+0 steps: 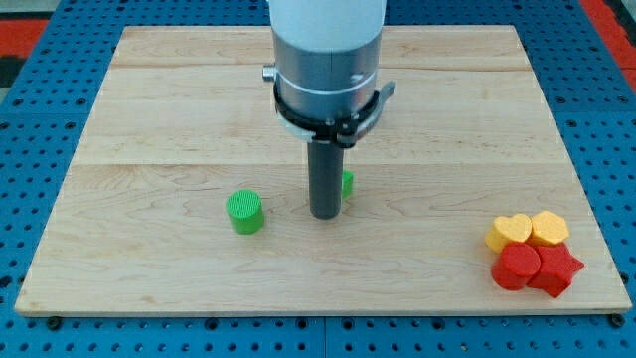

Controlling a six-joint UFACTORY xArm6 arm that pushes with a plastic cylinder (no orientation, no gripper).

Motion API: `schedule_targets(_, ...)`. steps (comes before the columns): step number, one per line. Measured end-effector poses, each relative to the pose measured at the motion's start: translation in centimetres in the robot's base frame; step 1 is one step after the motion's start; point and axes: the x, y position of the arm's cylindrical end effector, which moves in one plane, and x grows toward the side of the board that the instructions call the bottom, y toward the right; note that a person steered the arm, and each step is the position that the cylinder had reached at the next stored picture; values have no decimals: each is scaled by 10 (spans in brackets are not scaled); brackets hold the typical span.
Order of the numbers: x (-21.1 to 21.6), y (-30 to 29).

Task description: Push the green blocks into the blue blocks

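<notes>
One green block mostly behind rod

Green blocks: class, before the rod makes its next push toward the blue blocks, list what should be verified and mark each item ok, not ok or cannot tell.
1. Green cylinder in plain sight, standing free on the board: ok.
2. Second green block visible: not ok, only a sliver shows behind the rod; shape cannot tell.
3. My tip located: ok, to the view's right of the green cylinder, apart from it.
4. Tip touching the second green block: cannot tell.
5. Blue blocks in view as target: not ok, none show.
6. Yellow blocks and red blocks out of the way: ok, clustered at the view's bottom right.
</notes>
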Motion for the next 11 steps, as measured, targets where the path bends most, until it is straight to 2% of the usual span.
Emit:
schedule_targets(3, -62, 22)
schedule_targets(6, -99, 45)
schedule_targets(7, -85, 40)
schedule_targets(10, 43, -47)
schedule_targets(11, 59, -89)
